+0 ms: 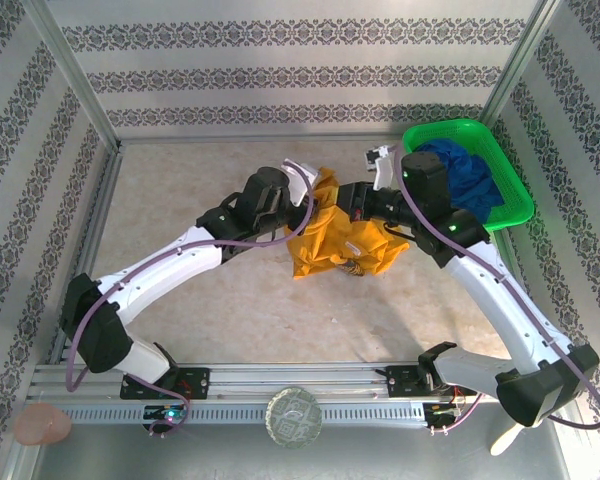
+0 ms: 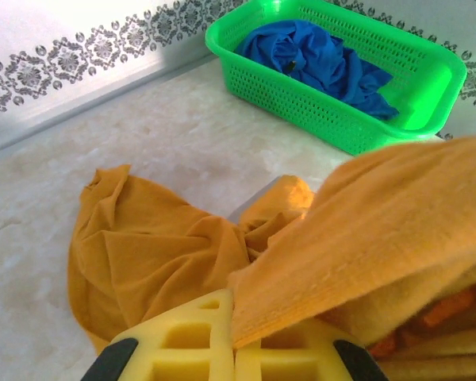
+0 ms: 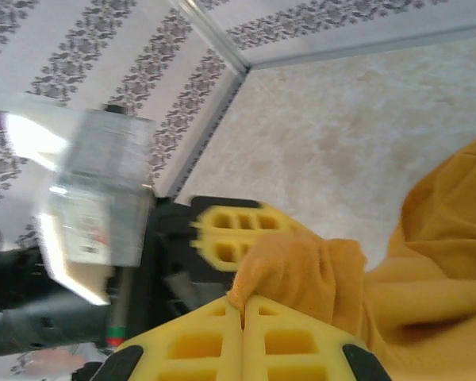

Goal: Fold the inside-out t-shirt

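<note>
Mustard inside-out t-shirt (image 1: 328,238) bunches mid-table, left gripper (image 2: 234,337) and right gripper (image 3: 243,316) both clamped onto it; at its two o'clock a green basket (image 1: 508,175) holds a blue garment (image 1: 465,175).

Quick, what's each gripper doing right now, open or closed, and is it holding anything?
Left gripper: closed, pinching a fold of the orange-yellow t-shirt.
Right gripper: closed, pinching the same t-shirt.
</note>
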`<act>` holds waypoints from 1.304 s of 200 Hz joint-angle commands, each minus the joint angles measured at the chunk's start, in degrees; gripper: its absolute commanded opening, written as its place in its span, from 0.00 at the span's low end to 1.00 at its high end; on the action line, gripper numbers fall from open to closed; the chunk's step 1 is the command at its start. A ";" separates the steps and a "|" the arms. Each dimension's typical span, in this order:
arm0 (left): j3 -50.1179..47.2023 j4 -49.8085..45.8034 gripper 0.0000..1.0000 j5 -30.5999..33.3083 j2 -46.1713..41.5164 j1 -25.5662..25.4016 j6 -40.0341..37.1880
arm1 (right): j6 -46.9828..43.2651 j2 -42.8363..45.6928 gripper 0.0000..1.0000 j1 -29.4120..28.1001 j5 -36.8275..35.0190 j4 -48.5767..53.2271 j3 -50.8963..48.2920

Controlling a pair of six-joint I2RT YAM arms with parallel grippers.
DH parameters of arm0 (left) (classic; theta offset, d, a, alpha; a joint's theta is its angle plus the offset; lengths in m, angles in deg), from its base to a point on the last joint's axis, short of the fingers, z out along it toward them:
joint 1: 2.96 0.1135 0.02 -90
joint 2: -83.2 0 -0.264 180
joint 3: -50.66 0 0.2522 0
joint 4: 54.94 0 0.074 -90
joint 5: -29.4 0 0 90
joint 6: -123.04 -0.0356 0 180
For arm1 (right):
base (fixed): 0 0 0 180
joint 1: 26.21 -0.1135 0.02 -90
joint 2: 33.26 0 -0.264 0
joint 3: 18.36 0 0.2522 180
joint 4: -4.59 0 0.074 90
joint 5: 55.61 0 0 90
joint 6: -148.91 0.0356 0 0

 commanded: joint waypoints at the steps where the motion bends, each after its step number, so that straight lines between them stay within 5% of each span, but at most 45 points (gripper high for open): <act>1: 7.38 -5.25 0.00 -0.55 -3.39 2.52 -1.00 | -2.30 1.81 0.00 3.27 -5.45 3.77 2.95; 51: 22.56 -10.00 0.00 -28.76 -3.45 6.70 8.35 | -1.98 -3.73 0.01 4.94 -4.14 1.44 6.15; 65: 22.08 -7.58 0.00 -31.15 -2.85 6.92 12.90 | -2.39 -4.89 0.45 4.81 -2.72 0.44 7.00; 76: 20.39 -5.11 0.00 -31.31 -2.72 7.44 16.68 | -3.06 -4.06 0.58 4.62 -3.58 0.73 7.13; 114: 12.23 6.22 0.00 -33.56 -3.33 10.34 28.90 | -4.79 8.46 0.56 3.13 -7.23 -1.93 0.26; 150: 11.14 7.33 0.00 -34.58 -3.38 10.66 30.29 | -9.67 16.42 0.55 -4.13 -6.89 -5.82 -5.74; 201: 11.44 7.92 0.00 -35.84 -3.04 10.67 32.00 | -13.45 9.37 0.57 -10.49 -4.50 -10.43 -3.86; 261: 11.77 8.17 0.00 -36.42 -3.33 10.66 32.79 | -14.69 1.64 0.56 -11.18 -4.41 -12.04 0.18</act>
